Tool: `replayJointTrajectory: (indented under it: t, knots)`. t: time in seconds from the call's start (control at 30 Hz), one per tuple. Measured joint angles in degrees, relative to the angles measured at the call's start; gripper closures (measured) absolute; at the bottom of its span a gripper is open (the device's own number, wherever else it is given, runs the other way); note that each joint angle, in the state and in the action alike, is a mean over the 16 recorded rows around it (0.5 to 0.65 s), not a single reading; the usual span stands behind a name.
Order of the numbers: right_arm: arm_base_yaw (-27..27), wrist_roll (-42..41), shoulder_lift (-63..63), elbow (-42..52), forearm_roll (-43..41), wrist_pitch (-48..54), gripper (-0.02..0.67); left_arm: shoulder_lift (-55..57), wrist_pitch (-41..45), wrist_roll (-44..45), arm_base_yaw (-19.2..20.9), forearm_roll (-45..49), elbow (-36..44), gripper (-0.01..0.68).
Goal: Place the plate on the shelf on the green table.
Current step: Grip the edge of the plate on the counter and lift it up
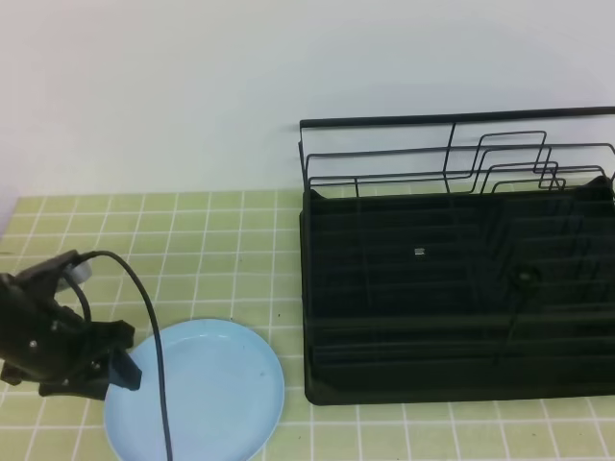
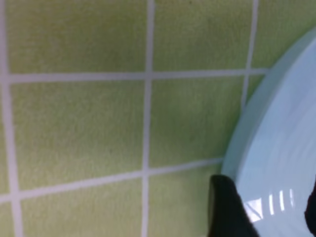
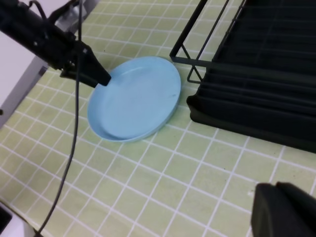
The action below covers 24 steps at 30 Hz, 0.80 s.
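Plain light blue plate [image 1: 207, 389], smooth and unpatterned, with pale glare streaks on its glossy face in the left wrist view. Pale yellow-green square tiles with white grout lines across the surface [image 1: 221, 240], a regular grid. All-black shelf [image 1: 461, 288]: solid black tray base, thin black wire dividers, black top rail. Black left pincer [image 1: 113, 375] and arm, with a black cable [image 1: 144, 307] looping over the blue plate. Dark, near-black right pincer [image 3: 284, 210] at the picture's lower edge. Off-white wall [image 1: 192, 86] behind, plain.
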Motion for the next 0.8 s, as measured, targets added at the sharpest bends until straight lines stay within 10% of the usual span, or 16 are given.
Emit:
replayJointTrajectory:
  t: [0.8]
  knots:
    - [0.00,-0.35,0.00,0.00,0.81,0.47,0.651,-1.13,-2.12,4.03,-0.07,-3.51,-2.53,0.666]
